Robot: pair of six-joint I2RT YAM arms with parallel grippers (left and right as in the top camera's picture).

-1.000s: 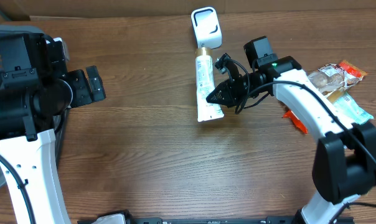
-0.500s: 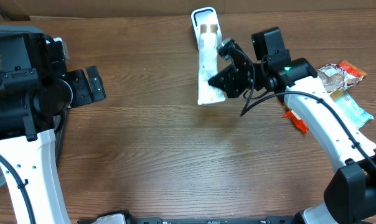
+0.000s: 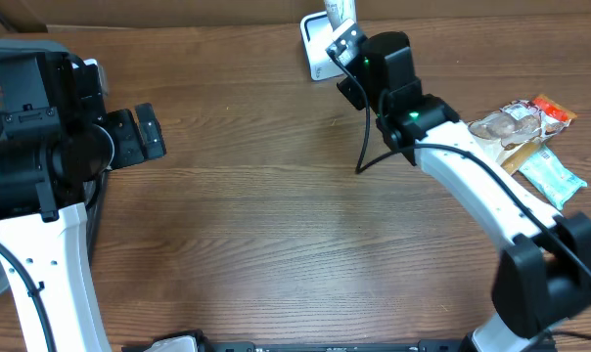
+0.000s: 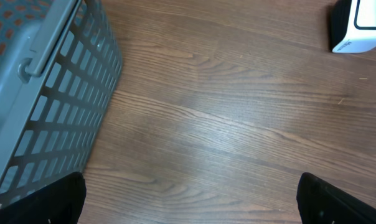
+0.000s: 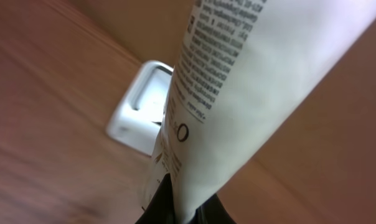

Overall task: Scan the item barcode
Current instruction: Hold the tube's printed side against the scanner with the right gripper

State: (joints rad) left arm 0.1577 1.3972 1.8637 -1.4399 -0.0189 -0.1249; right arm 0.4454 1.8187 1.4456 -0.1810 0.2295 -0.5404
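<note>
- The right gripper [image 3: 347, 41] sits at the top centre of the overhead frame, its jaws closed tight on the lower end of a white tube [image 3: 340, 10]
- The tube rises from the grip toward the top edge of the overhead frame, partly cut off there
- In the right wrist view the tube [image 5: 250, 81] runs from the bottom centre up to the upper right, with small black print along its side
- A white scanner [image 3: 318, 44] stands on the table [image 3: 276, 225] just left of the right gripper; in the right wrist view it shows behind the tube, left of centre
- The left gripper [image 3: 147, 137] is at the left of the overhead frame, spread fully wide and holding nothing
- Its fingers [image 4: 45, 199] show in the bottom corners of the left wrist view, over bare wood
- A grey slatted basket [image 4: 57, 112] fills the left of that view
- Several snack packets [image 3: 525, 132] lie at the right edge of the overhead frame
</note>
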